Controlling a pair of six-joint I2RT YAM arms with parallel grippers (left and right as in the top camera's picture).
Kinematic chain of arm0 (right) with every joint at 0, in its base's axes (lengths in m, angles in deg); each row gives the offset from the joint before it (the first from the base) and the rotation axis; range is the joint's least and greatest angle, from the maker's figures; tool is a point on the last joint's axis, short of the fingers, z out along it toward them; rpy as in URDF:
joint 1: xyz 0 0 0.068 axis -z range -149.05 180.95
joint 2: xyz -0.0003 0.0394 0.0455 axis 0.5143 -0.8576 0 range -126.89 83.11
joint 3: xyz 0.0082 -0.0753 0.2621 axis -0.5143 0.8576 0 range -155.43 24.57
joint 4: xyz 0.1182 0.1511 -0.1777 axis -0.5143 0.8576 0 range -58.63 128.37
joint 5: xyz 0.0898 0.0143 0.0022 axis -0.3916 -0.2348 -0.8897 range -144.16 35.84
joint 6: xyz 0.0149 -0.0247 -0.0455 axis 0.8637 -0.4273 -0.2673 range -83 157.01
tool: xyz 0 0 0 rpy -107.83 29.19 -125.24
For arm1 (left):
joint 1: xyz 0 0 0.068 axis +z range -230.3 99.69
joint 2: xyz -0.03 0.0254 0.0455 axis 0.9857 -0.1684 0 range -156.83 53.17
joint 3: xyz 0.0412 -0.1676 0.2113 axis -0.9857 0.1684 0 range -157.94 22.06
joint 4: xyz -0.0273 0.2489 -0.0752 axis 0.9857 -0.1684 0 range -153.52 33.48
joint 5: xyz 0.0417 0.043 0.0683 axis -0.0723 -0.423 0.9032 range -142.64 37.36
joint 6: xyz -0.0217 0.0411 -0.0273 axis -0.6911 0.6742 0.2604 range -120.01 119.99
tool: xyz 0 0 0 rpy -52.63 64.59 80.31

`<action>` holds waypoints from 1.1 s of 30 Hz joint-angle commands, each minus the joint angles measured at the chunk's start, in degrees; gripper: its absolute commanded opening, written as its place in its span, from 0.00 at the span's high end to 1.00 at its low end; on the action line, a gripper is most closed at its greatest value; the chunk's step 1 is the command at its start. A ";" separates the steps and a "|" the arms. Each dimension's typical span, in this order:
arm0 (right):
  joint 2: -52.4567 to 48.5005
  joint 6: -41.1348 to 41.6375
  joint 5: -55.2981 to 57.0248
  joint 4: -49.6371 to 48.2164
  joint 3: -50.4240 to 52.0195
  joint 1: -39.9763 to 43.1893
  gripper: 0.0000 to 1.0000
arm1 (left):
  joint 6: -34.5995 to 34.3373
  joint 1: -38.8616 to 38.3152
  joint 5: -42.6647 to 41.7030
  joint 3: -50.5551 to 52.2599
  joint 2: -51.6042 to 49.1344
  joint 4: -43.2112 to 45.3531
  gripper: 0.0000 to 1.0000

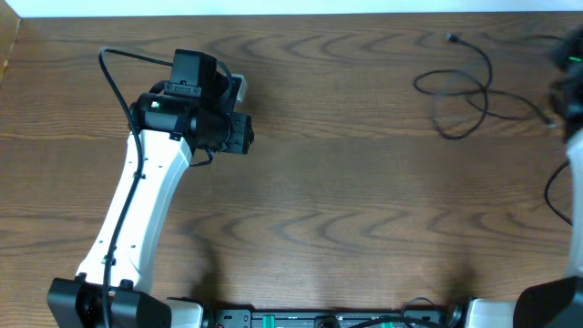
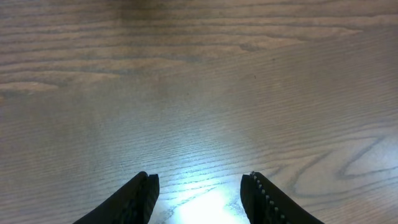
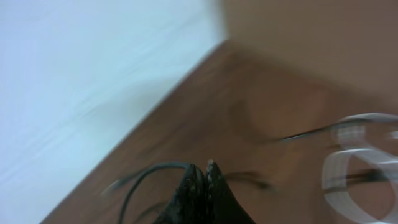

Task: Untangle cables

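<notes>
A thin black cable [image 1: 458, 91] lies in loose loops at the table's far right, with a small plug end [image 1: 450, 37] near the back edge. In the blurred right wrist view, my right gripper [image 3: 206, 167] is shut, and a black cable [image 3: 146, 174] runs into its tips and on to the right. A white cable [image 3: 348, 163] forms a loop at that view's right edge. My left gripper [image 2: 200, 180] is open and empty, well above bare wood, far from the cables.
The wooden table [image 1: 346, 200] has its back edge against a pale surface [image 3: 81, 81]. My left arm [image 1: 146, 182] reaches over the left side. My right arm [image 1: 572, 100] sits at the right edge, by the cable loops.
</notes>
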 commanded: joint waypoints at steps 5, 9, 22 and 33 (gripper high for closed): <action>0.44 -3.23 7.52 3.93 -0.48 19.71 0.99 | 0.50 0.26 0.55 0.22 -0.20 -0.15 0.51; -1.25 -3.23 1.55 4.90 -0.48 27.71 0.99 | 0.50 0.26 0.55 0.22 -0.20 -0.15 0.51; -15.76 -3.19 -33.22 4.57 -0.48 36.74 0.01 | 0.46 0.24 0.52 0.22 -0.20 -0.17 0.51; -18.93 11.98 -21.64 19.89 -0.48 35.85 0.01 | 0.46 0.26 0.52 0.22 -0.20 -0.15 0.51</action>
